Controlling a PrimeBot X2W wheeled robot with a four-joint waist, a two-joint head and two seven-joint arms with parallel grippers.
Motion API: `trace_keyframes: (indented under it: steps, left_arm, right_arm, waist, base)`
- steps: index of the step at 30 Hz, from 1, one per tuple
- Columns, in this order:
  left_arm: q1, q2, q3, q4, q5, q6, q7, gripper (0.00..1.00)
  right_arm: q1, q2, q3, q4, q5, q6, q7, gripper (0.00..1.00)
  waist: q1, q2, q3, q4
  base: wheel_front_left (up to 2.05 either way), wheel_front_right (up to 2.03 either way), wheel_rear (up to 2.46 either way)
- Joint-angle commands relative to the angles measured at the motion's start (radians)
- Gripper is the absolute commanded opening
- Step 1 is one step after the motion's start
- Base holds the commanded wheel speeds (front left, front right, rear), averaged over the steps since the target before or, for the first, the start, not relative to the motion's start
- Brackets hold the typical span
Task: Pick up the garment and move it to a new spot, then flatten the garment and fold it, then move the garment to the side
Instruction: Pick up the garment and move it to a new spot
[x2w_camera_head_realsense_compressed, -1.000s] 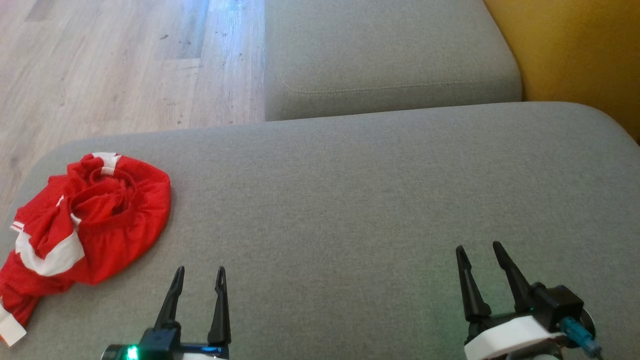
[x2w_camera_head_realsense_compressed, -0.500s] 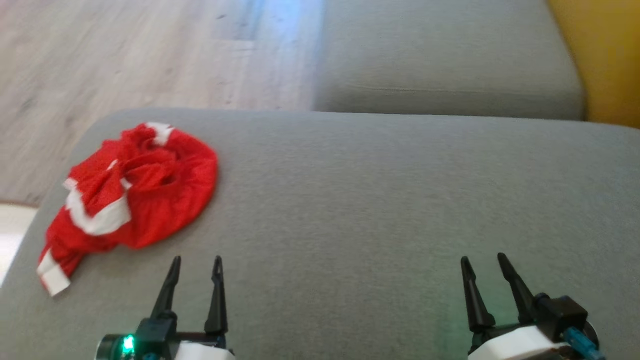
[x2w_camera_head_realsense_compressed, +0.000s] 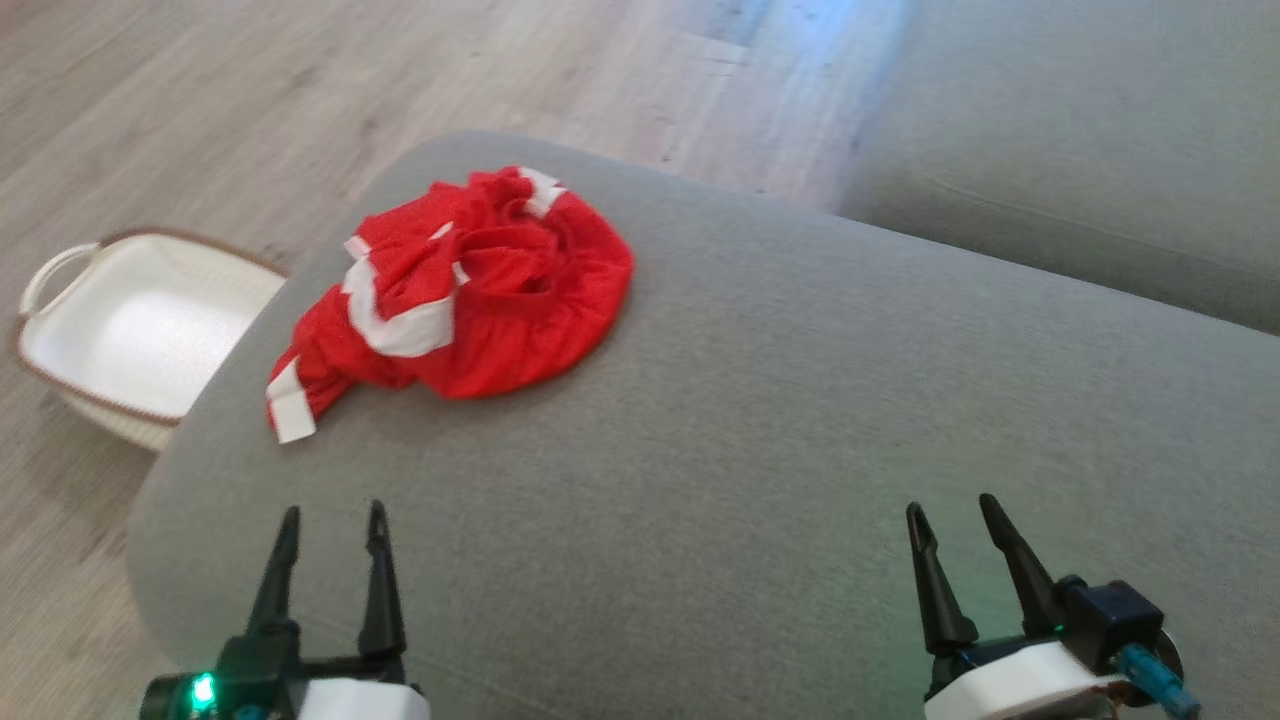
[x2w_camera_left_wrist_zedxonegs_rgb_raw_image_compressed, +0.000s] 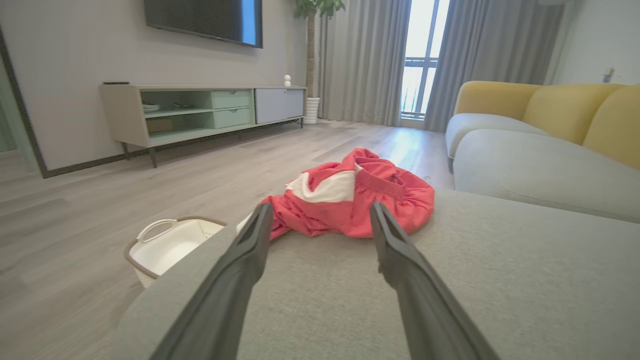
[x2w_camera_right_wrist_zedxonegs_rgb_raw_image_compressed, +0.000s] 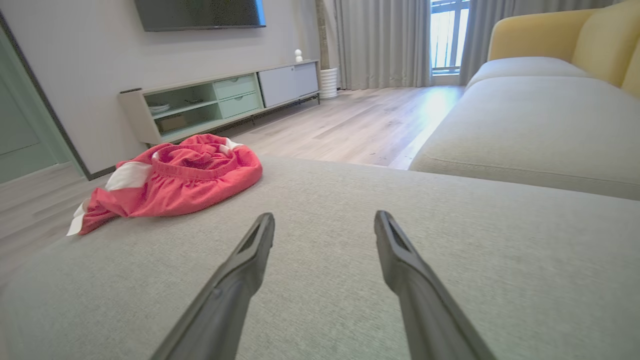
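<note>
A crumpled red garment (x2w_camera_head_realsense_compressed: 470, 295) with white stripes lies in a heap near the far left corner of the grey cushion (x2w_camera_head_realsense_compressed: 800, 420). It also shows as the red garment (x2w_camera_left_wrist_zedxonegs_rgb_raw_image_compressed: 350, 200) just ahead of the left fingers, and as the garment (x2w_camera_right_wrist_zedxonegs_rgb_raw_image_compressed: 175, 177) off to the far left in the right wrist view. My left gripper (x2w_camera_head_realsense_compressed: 333, 520) hovers open at the lower left, short of the garment and empty. My right gripper (x2w_camera_head_realsense_compressed: 950, 512) stands open at the lower right, far from the garment, with nothing between its fingers.
A white basket (x2w_camera_head_realsense_compressed: 130, 335) with a brown rim stands on the wooden floor beside the cushion's left edge; it is the same basket (x2w_camera_left_wrist_zedxonegs_rgb_raw_image_compressed: 170, 242) in the left wrist view. A second grey cushion (x2w_camera_head_realsense_compressed: 1080, 180) lies beyond. A TV cabinet (x2w_camera_left_wrist_zedxonegs_rgb_raw_image_compressed: 200, 112) lines the far wall.
The head camera has swung left, so the garment sits nearer the picture's middle and the basket has come into view. Both grippers stay open and the garment lies as before.
</note>
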Motion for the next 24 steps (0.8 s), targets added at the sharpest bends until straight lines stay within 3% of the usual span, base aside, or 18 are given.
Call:
trace_keyframes:
  steps: [1,9,14,20,24]
  left_arm:
    - [-0.041,0.001,0.041,-0.04,0.006,0.005,-0.01,1.0]
    - [-0.029,0.001,0.078,-0.079,-0.013,0.034,-0.01,1.0]
    - [-0.065,0.006,0.089,-0.097,0.014,0.02,-0.01,1.0]
    - [-0.271,0.041,0.119,-0.148,0.034,-0.011,-0.01,1.0]
    - [-0.444,0.071,0.117,-0.096,0.038,-0.044,-0.01,1.0]
  right_arm:
    - [-0.046,-0.008,0.025,-0.029,-0.001,-0.001,-0.014,1.0]
    - [-0.075,-0.008,0.039,-0.018,-0.017,-0.001,-0.014,1.0]
    - [-0.057,-0.008,0.016,-0.022,-0.045,-0.001,-0.014,1.0]
    - [-0.09,-0.035,-0.011,-0.056,-0.133,-0.001,-0.014,1.0]
    - [-0.119,-0.082,-0.015,-0.077,-0.149,-0.001,-0.014,1.0]
  waist:
    - [0.0,0.0,0.01,0.039]
    - [0.0,0.0,0.035,0.06]
    - [0.0,0.0,0.058,0.074]
    - [0.0,0.0,0.22,0.035]
    - [0.0,0.0,0.297,0.023]
  base:
    - [0.0,0.0,0.0]
    - [0.0,0.0,0.0]
    - [0.0,0.0,0.0]
    - [0.0,0.0,0.0]
    - [0.0,0.0,0.0]
